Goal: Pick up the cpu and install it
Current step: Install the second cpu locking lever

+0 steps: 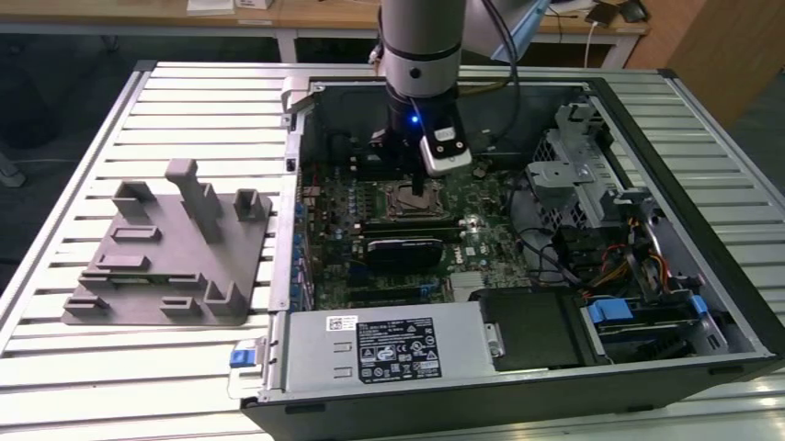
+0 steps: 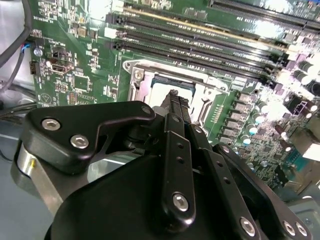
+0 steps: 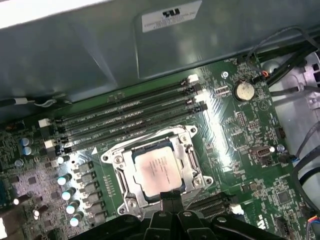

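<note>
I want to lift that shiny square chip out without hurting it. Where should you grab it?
Probably by two opposite outer edges of the cpu, coming straight down from above. It lies flat inside the socket frame, so only its top and thin rim are reachable, and the frame blocks any sideways approach.

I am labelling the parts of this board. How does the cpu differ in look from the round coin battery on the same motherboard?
In the first wrist view, the cpu is a square plate with faint print, lying inside a metal socket frame; the coin battery is a smaller round disc near the board's edge. The gripper is at the cpu's edge, away from the battery. Both are flat, silvery and on the green motherboard.
</note>
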Motion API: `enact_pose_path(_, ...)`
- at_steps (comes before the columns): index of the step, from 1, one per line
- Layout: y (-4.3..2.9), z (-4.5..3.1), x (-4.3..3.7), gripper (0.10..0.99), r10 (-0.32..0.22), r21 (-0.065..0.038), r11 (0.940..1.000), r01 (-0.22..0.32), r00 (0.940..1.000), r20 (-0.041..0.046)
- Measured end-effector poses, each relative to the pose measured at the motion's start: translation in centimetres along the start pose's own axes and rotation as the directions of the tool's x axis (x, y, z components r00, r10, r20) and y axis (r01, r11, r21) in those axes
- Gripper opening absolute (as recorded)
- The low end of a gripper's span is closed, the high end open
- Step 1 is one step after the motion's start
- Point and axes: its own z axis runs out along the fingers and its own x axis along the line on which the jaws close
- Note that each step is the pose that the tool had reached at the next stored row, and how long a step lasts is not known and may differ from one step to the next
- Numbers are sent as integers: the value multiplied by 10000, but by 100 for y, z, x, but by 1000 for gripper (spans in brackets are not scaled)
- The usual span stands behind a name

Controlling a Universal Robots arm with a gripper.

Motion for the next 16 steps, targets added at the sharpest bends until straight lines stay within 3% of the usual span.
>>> enact_pose_path(16, -189, -3, -59, 106, -2, -1, 10000, 2, 10000, 0)
